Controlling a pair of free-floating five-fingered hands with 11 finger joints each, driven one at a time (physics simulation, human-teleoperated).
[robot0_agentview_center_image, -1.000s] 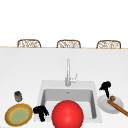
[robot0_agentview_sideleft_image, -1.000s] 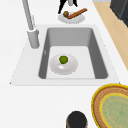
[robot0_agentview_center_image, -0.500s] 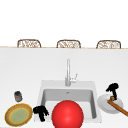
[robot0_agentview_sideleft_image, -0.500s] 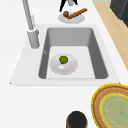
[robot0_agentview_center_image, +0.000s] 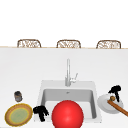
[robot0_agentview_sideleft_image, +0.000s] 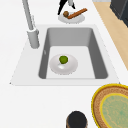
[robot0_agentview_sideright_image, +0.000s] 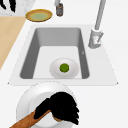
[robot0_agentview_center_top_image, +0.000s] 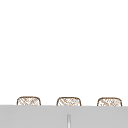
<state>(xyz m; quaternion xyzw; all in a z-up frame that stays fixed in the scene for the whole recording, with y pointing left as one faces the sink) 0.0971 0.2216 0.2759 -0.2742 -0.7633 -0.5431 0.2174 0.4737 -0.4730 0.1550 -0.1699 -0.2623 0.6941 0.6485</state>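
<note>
White plate (robot0_agentview_center_image: 106, 105) sits on the surface right of the sink (robot0_agentview_center_image: 42, 86), wooden rolling pin (robot0_agentview_center_image: 119, 108) lying across it. My right robot hand (robot0_agentview_center_image: 115, 90) hovers at the pin's knob end, fingers drooping loose, gripping nothing. My left robot hand (robot0_agentview_center_image: 40, 111) idles beside the yellow-rimmed plate (robot0_agentview_center_image: 18, 115).

We see a matt grey sink (robot0_agentview_sideleft_image: 97, 50) that looks like brushed metal, same as the faucet (robot0_agentview_sideleft_image: 31, 30). The rolling pin (robot0_agentview_sideleft_image: 76, 13) reads as smooth wood on a glossy white plate (robot0_agentview_sideright_image: 25, 102), perhaps ceramic. The yellow-rimmed plate (robot0_agentview_center_image: 18, 115) looks woven and rough. The right hand (robot0_agentview_center_image: 115, 90) is matt black.
</note>
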